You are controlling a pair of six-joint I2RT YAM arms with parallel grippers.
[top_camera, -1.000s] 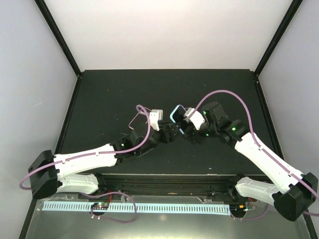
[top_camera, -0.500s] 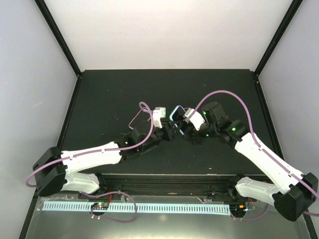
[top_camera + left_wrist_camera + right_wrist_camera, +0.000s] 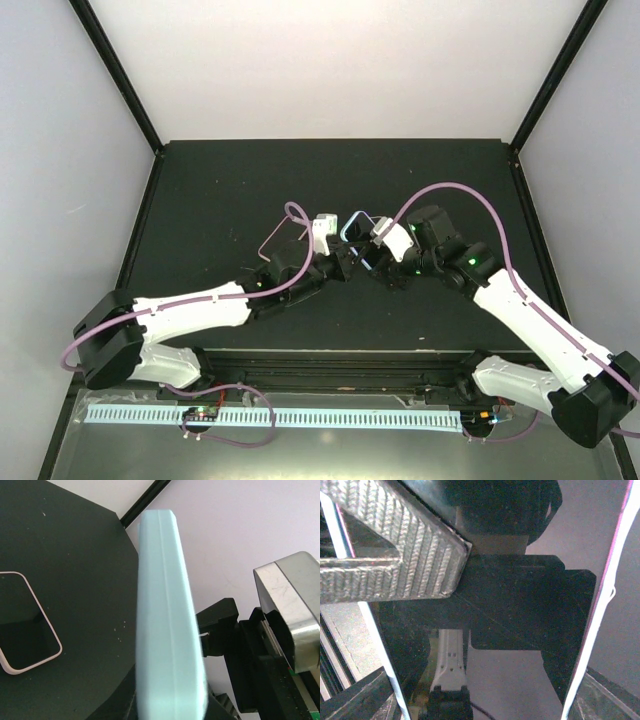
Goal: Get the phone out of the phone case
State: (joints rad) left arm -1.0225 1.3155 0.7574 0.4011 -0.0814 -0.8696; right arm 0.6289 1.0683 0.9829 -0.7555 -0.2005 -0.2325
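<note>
Light-blue phone case (image 3: 167,620) is held edge-on above the black table (image 3: 200,200), between the two arms and clear of the surface. Inside it sits the phone (image 3: 520,630), glossy face toward the right wrist camera; extraction not yet begun. Jaws of the right gripper (image 3: 372,250) stand wide and are clamped across the case, with a ribbed pad (image 3: 400,540) against one rim. At the case's lower end is the left gripper (image 3: 341,263). Its fingers are out of sight in its own view, so its grip cannot be confirmed. A pink-rimmed case (image 3: 27,625) lies flat on the table, well apart.

Risks noted:
- A left pinch taking only the soft rim may slip off when pulled.
- If both grippers hold the case alone, the phone may drop free and strike the table.
- Opposed pulling could twist the case out of the right jaws
</note>
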